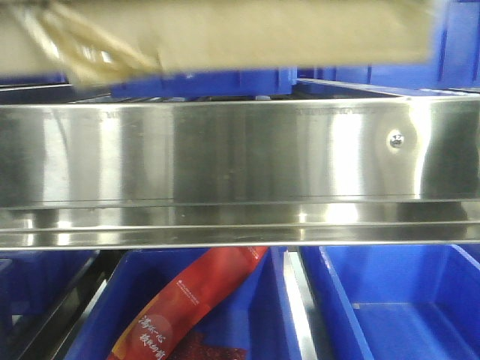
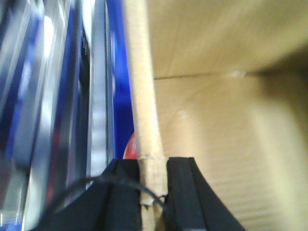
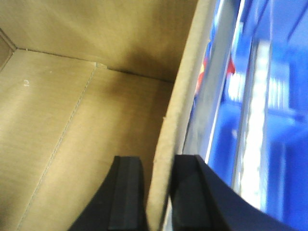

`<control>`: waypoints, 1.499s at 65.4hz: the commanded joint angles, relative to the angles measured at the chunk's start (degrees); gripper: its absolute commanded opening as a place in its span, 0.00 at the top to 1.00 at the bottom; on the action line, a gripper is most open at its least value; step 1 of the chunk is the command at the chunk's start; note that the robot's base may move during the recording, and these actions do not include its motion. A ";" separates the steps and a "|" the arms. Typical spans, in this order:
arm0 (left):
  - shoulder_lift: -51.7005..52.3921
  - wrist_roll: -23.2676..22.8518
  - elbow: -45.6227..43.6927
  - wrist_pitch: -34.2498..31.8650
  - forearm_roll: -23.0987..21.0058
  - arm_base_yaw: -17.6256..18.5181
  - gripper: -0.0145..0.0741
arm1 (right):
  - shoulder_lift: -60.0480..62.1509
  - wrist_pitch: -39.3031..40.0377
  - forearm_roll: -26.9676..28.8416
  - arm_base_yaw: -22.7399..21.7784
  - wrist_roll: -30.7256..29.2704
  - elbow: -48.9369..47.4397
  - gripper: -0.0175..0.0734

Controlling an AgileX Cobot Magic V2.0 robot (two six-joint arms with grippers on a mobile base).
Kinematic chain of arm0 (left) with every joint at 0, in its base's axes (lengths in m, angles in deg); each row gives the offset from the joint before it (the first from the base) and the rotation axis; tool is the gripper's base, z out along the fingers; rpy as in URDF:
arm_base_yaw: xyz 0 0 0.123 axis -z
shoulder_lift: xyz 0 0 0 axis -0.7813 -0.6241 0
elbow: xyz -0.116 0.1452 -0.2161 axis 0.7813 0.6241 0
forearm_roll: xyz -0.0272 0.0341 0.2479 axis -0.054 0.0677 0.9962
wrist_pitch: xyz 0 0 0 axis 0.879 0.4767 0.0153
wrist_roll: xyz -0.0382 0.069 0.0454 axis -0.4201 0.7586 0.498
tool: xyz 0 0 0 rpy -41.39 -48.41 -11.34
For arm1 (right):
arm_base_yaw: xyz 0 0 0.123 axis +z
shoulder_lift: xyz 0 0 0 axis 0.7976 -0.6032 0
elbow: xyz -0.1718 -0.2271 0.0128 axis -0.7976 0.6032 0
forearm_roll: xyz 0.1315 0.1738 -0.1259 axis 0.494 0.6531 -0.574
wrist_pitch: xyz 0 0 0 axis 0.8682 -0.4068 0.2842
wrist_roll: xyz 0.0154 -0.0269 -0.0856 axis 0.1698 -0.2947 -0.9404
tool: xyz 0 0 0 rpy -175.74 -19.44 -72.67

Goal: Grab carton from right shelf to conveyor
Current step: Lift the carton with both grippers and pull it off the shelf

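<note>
- Exterior front-facing view: the brown corrugated cardboard carton (image 1: 225, 34) sits across the top of the frame, blurred, with only its underside and lower edge showing. It hangs above a brushed stainless-steel panel (image 1: 240, 157) that spans the full width and has one small screw (image 1: 396, 139) at the right.
- Judgement: the panel looks like the front lip of a storage shelf. The carton seems to be off the shelf and in carry, not yet set down.
- Same view, below the panel: open blue plastic bins (image 1: 405, 315), and a red printed foil packet (image 1: 187, 307) lying slantwise in the left one. Neither touches the carton. No gripper is visible here.
- Left wrist-mounted view: the left gripper (image 2: 153, 166) is clamped on the carton (image 2: 231, 120) wall, one black pad on each face of the board edge. The bare inside of the box lies to the right. Blurred metal rails and blue lie outside to the left.
- Right wrist-mounted view: the right gripper (image 3: 159, 163) is closed on the opposite wall of the carton (image 3: 86, 110) in the same way, one pad inside and one outside. The empty interior is on the left, blue bins on the right.
- Why held so: pinching two opposite walls by the rim probably shares the load and keeps the open box level, since it is too wide for one gripper.
- Risk, judged: thin board may flex or slip at the pinch.
</note>
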 commanded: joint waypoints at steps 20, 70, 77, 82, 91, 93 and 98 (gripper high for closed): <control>6.76 0.55 2.75 -1.78 0.49 3.70 0.85 | 6.46 1.58 0.16 1.82 -0.52 1.64 0.88; 7.09 0.55 2.75 -1.78 1.76 3.70 0.85 | 7.02 1.58 0.26 1.82 -0.52 1.64 0.88; 6.99 0.55 2.75 -3.51 1.76 3.70 0.85 | 7.02 1.91 0.26 1.82 -0.52 1.64 0.88; 6.91 0.55 2.75 -4.65 1.76 3.70 0.85 | 7.02 1.91 0.26 1.82 -0.52 1.64 0.88; 6.91 0.55 2.75 -6.19 1.76 3.70 0.85 | 7.02 1.91 0.26 1.82 -0.52 1.64 0.88; 6.91 0.55 2.75 -6.44 1.76 3.70 0.85 | 7.02 1.91 0.26 1.82 -0.52 1.64 0.88; 6.91 0.55 2.75 -7.12 1.76 3.70 0.85 | 7.02 1.91 0.26 1.82 -0.52 1.64 0.88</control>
